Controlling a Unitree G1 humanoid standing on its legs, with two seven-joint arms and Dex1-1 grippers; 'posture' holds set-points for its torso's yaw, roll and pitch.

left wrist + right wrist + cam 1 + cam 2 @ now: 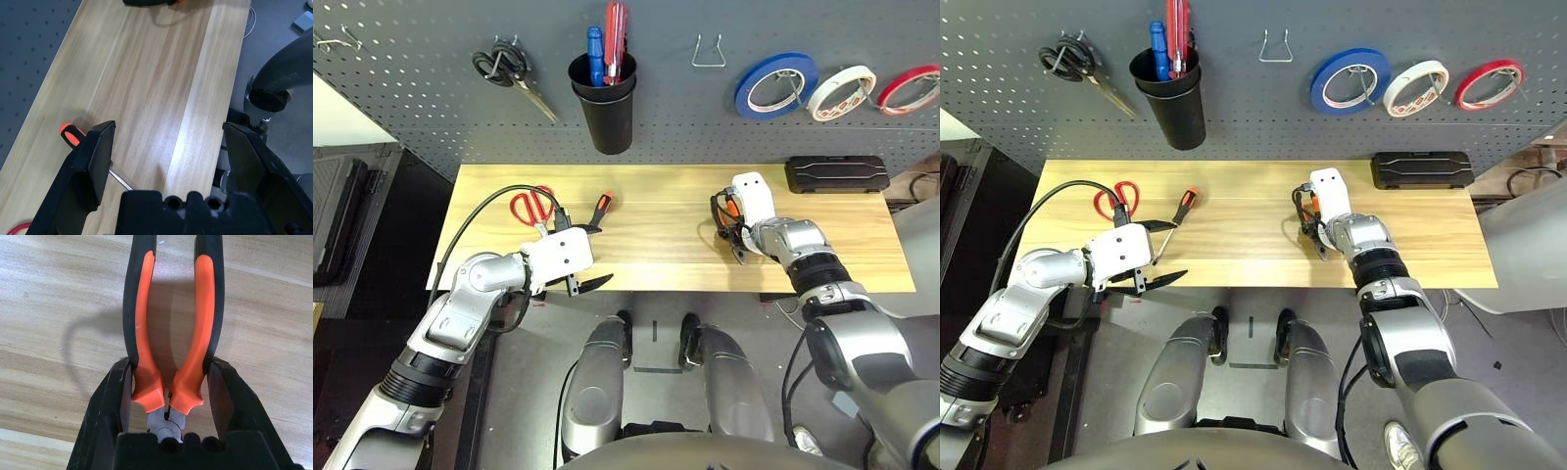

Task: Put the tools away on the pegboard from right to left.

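Pressing against both orange-and-black handles, the right gripper [168, 396] is clamping the pliers [171, 323] on the wooden table [666, 250], at about three o'clock of the tabletop. The left gripper [166, 161] is hanging with its fingers spread wide and holding nothing over the near edge at about eight o'clock, just beside the screwdriver [592, 215] and the red-handled scissors [533, 206] lying flat. On the pegboard [411, 88] at twelve o'clock, the black cup [605, 113] is holding a blue-handled and a red-handled tool upright, and the white tape ring [842, 93] is hanging between the blue tape ring [776, 85] and the red tape ring [908, 88]
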